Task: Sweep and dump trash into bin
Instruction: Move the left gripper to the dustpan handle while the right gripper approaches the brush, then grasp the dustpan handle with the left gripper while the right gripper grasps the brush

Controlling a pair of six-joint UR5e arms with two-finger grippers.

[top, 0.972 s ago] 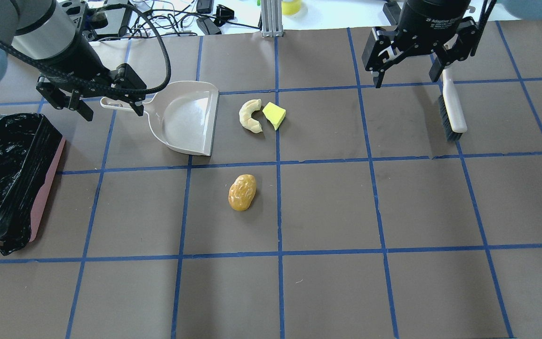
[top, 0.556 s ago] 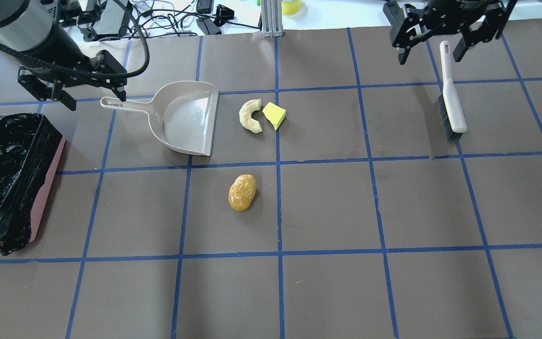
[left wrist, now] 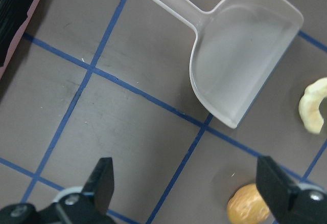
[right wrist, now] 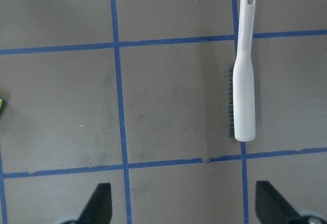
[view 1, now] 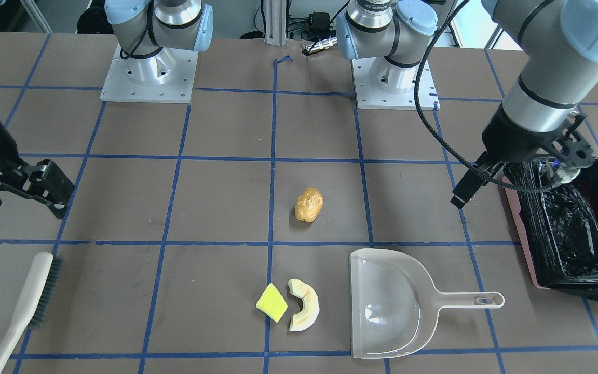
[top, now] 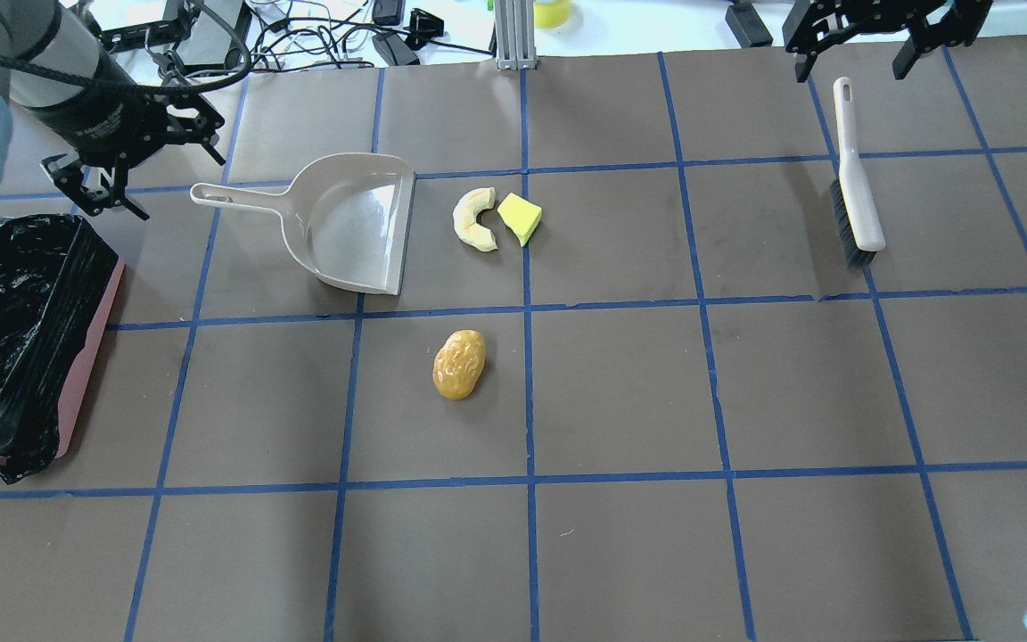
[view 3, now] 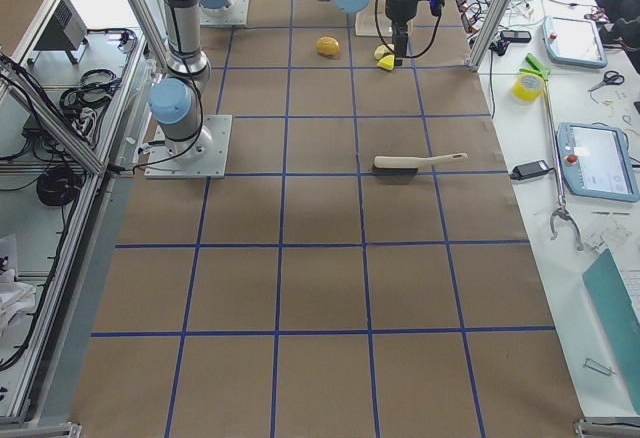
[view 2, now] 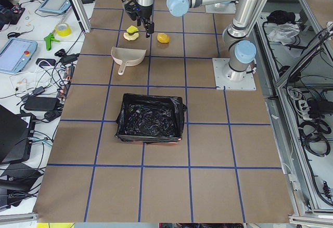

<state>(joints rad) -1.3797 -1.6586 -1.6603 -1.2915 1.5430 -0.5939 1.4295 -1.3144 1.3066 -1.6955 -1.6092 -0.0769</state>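
Silver tube arms (view 1: 540, 98), pale-blue joint caps (view 1: 597, 31), screwed square base plates (view 1: 122, 91). Left gripper (left wrist: 186, 188) and right gripper (right wrist: 186, 203) black; black cable (view 1: 418, 88).

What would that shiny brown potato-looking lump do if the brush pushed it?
The lump looks rounded and oval, so it would probably roll or wobble rather than slide straight. Its glossy skin suggests it may slip sideways off the brush.

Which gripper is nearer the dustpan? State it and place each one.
Left. The left gripper hovers near the dustpan handle's end, beside the bin; the right gripper is far across the table, over the brush handle.
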